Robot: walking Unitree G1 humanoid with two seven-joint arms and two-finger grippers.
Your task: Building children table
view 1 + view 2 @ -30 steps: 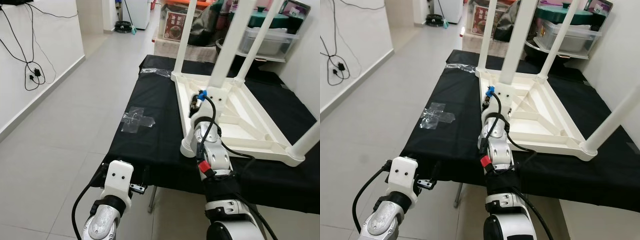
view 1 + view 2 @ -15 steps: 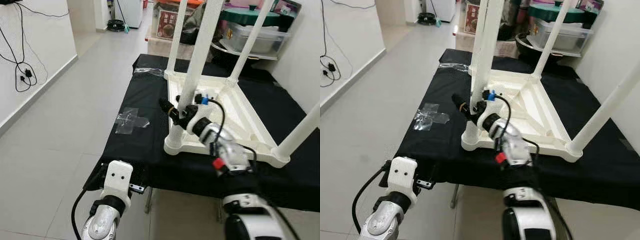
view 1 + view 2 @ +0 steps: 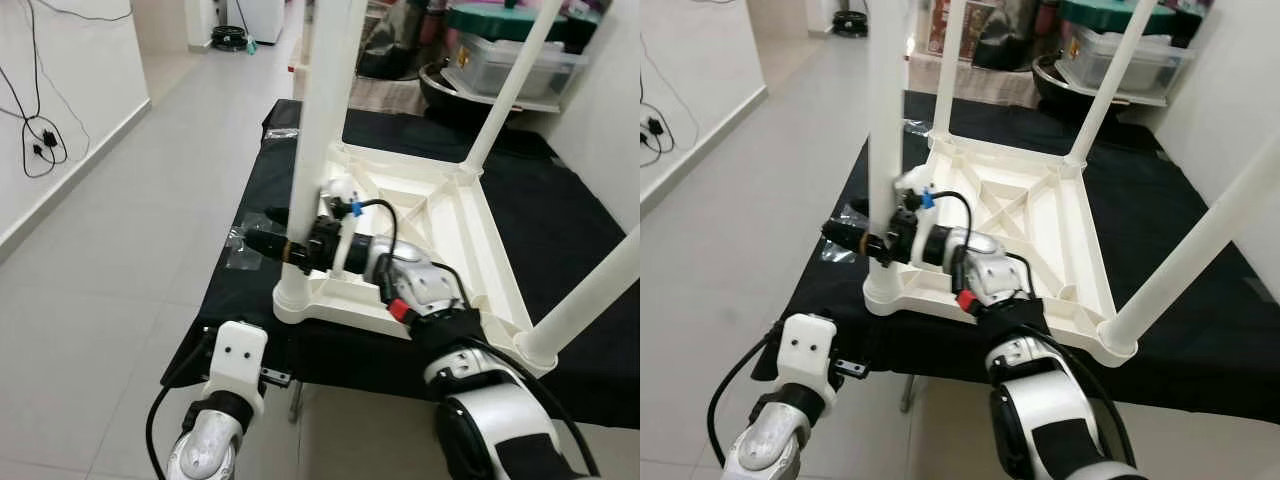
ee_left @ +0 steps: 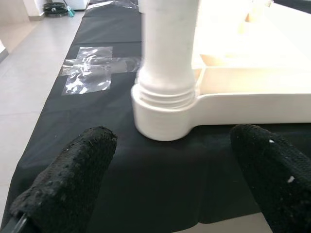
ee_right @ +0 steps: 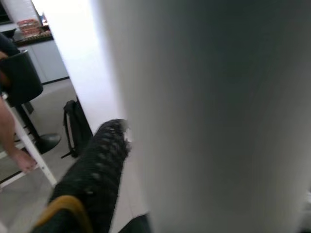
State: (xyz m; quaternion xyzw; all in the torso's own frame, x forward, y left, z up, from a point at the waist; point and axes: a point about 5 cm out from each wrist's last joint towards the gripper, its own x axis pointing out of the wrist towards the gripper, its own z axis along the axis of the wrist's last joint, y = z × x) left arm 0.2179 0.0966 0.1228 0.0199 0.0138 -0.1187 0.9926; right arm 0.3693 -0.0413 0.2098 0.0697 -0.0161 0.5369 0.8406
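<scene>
The upturned kids' table (image 3: 420, 215) lies mid-frame on the black table (image 3: 560, 215). Right pincer (image 3: 285, 250) closes around the near leg (image 3: 318, 150), about midway up. Best to twist it squarely, keeping the leg upright. Left pincer (image 4: 170, 174) hovers open, empty, lower left.

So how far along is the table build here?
Done: four white legs stand in the corner sockets of the upturned table top on the black cloth. In hand: the right gripper has its jaws around the near-left leg well above its socket, probably tightening it; the left gripper hangs open, empty. Left: finishing that leg, then turning the table upright.
</scene>
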